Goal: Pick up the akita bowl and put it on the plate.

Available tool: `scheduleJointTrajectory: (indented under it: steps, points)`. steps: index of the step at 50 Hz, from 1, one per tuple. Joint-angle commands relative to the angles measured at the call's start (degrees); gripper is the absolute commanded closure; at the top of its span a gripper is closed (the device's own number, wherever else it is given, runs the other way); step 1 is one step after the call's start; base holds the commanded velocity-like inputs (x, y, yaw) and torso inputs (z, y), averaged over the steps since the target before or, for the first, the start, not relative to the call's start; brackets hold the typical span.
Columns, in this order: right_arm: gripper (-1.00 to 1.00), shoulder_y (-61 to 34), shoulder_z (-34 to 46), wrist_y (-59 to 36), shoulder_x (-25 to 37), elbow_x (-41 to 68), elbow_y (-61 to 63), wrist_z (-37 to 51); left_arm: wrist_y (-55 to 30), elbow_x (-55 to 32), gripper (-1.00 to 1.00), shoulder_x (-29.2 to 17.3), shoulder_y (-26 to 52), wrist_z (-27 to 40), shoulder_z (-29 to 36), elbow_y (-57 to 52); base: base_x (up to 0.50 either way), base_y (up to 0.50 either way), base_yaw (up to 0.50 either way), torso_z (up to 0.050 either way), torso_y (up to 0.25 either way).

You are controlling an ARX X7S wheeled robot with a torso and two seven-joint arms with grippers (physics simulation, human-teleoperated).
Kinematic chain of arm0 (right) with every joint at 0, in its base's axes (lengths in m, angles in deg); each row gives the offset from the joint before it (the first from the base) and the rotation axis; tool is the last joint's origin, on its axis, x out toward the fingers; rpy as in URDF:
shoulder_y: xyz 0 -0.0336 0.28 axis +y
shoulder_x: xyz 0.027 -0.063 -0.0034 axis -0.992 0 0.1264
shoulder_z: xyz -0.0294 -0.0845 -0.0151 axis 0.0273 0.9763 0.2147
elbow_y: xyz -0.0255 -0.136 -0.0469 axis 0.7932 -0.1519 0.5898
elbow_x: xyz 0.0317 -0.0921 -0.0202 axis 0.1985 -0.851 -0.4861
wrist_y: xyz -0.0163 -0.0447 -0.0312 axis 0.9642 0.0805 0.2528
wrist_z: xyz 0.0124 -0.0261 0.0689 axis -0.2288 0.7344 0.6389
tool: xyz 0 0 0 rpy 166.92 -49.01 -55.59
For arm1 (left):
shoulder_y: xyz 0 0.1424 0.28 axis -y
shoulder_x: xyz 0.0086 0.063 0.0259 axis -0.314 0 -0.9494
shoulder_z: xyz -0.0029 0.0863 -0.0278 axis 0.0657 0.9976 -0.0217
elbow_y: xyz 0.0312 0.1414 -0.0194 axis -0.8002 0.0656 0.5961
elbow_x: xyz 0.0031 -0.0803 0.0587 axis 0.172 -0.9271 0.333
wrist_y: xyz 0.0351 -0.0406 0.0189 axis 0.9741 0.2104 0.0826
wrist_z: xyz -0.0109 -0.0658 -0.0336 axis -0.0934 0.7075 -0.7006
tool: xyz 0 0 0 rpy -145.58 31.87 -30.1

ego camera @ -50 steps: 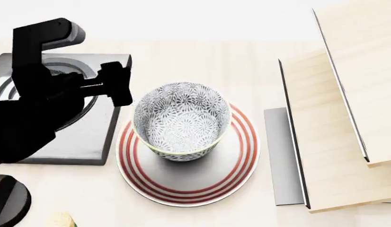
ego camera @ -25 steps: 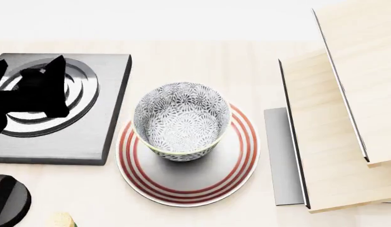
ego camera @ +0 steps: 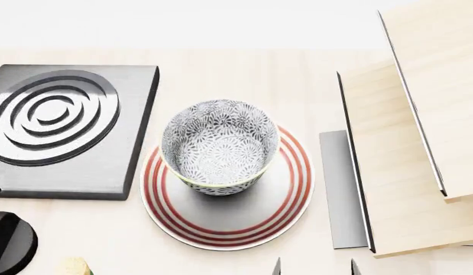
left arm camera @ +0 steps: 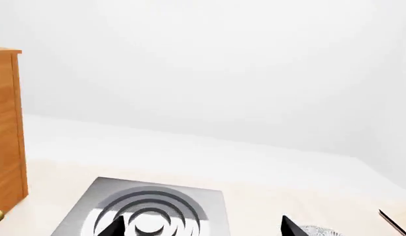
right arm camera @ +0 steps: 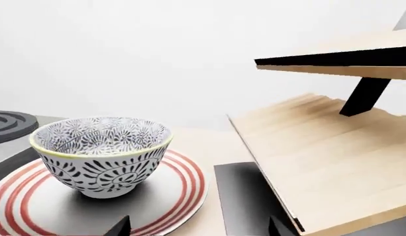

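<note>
akita bowl (ego camera: 219,148) stands upright on the plate (ego camera: 286,192), seated toward the plate's far-left part; red rings show widest on the near and right sides. bowl holds nothing. in the right wrist view the bowl (right arm camera: 102,154) rests on the plate (right arm camera: 180,189) with no fingers touching it.

plate lies flat on a pale wood table (ego camera: 244,71). left of the plate, its corner just beside the plate's rim, sits a dark grey square stove burner (ego camera: 76,172) with concentric rings. right of the plate lies a flat grey panel (ego camera: 339,189), and beyond that, slanted light wood boards (ego camera: 397,172), stacked in tiers with dark edges. near-left of the plate, at the frame edge, a black round knob (ego camera: 9,240) and a small pale yellow object (ego camera: 74,266), kind not discernible.

room: plain white wall behind the table; a brown wooden cabinet (left arm camera: 6,132) stands beside the burner (left arm camera: 150,211) in the left wrist view.

right gripper (right arm camera: 197,227): only two dark tips visible, spread apart, holding nothing, near side of the plate. left gripper (left arm camera: 203,228): two tips, spread apart, nothing between them, above the burner.
</note>
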Motion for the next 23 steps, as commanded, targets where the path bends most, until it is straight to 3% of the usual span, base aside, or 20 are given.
scheduleJointTrajectory:
  steps: [1,13,17,20,23]
  points:
    - [-1.00,1.76,-2.18,-2.83,2.75,-1.18,8.49,3.03,6.95,3.68,-1.00,-0.29,-10.95,-3.75,-5.14,-5.27,0.00,0.00,0.00,0.000,0.000]
    - [-1.00,7.33,-4.88,-1.85,6.39,-3.40,19.57,6.43,16.67,7.08,-1.00,3.90,-25.50,-8.68,-10.68,-16.10,0.00,0.00,0.00,0.000,0.000]
    - [-1.00,9.88,-6.08,-0.89,7.74,-4.68,23.62,7.78,21.35,13.38,-1.00,5.62,-30.52,-10.42,-9.19,-19.04,0.00,0.00,0.00,0.000,0.000]
    - [-1.00,14.36,-8.01,1.41,9.70,-6.71,29.03,9.69,36.83,17.33,-1.00,-0.82,-40.68,-4.38,-2.20,-19.51,0.00,0.00,0.00,0.000,0.000]
    - [-1.00,15.78,-8.53,2.05,10.25,-7.55,30.48,10.24,45.26,21.06,-1.00,-5.81,-45.48,0.28,2.69,-19.50,0.00,0.00,0.00,0.000,0.000]
